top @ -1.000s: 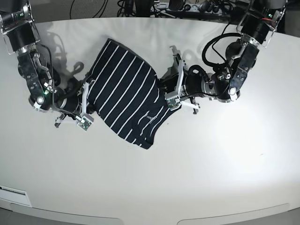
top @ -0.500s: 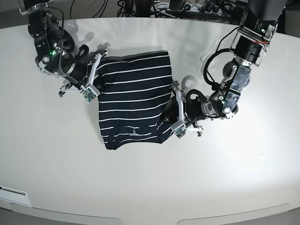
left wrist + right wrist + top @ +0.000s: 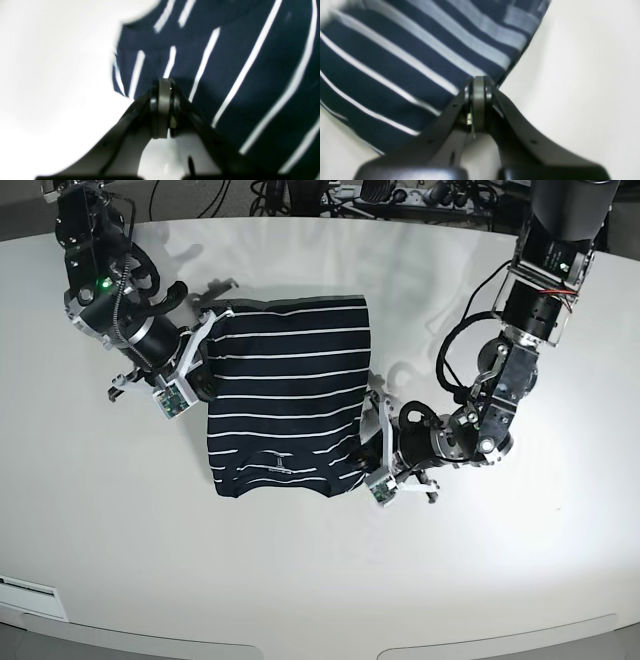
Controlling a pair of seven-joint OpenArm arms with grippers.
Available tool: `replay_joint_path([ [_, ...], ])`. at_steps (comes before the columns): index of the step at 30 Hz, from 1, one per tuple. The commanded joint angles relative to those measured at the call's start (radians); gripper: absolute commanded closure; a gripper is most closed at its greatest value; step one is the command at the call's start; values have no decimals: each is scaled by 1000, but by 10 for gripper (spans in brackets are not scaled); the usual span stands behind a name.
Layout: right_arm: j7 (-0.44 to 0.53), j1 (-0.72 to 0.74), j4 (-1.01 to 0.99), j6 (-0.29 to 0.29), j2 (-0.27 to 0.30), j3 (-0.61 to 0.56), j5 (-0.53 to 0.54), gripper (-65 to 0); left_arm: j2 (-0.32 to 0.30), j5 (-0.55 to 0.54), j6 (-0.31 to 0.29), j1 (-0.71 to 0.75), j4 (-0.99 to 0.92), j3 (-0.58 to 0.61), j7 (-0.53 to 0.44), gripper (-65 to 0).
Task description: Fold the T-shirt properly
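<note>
T-shirt (image 3: 290,395) held folded above counter (image 3: 500,560), long axis near-far. Left end effector (image 3: 163,86) clamped on near-right corner, right end effector (image 3: 478,83) clamped on far-left edge.

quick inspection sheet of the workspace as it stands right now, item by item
surface: white table, rounded front edge, bare around the garment
job's things: T-shirt, dark navy with thin white stripes, held as a folded rectangle above the table's middle
clutter: nothing seen
grippers: left gripper shut on the T-shirt at one edge; right gripper shut on the T-shirt at the opposite edge; both raised above the table
cables: black cable loop hanging beside the left arm; more cables behind the table's far edge
surroundings: dark equipment and floor beyond the table; details too small to tell
</note>
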Motion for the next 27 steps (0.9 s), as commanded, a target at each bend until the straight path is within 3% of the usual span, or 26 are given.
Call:
replay_joint_path([
  [1,28,3,30,-5,10,32,19,0,-3,-57,-15,-31,40,-28,-2,0],
  [5,53,2,71,0,10,171,140,0,-3,-343,-15,-31,111,-140,220,0],
  [7,54,-2,82,52,10,262,249,0,-8,-519,-15,-30,138,-213,353,0],
  [9,69,-25,83,168,8,360,398,0,-21,-760,-15,-21,151,-285,488,0],
  [11,70,-59,83,328,-3,458,578,0,-41,-1023,-15,0,156,-355,629,0],
  [12,62,-78,83,397,-3,501,671,0,-53,-1096,-15,12,156,-385,704,0],
  [14,-1,-103,83,408,2,564,823,0,-68,-1096,-15,45,167,-443,778,0],
  [19,-157,-185,83,408,1,684,1058,0,-123,-1096,-15,194,277,-488,761,0],
  [24,-291,-317,84,408,0,770,1081,0,-176,-1096,-15,412,549,-528,762,0],
  [27,-304,-397,92,408,1,821,1081,0,-198,-1096,-15,546,717,-557,762,0],
])
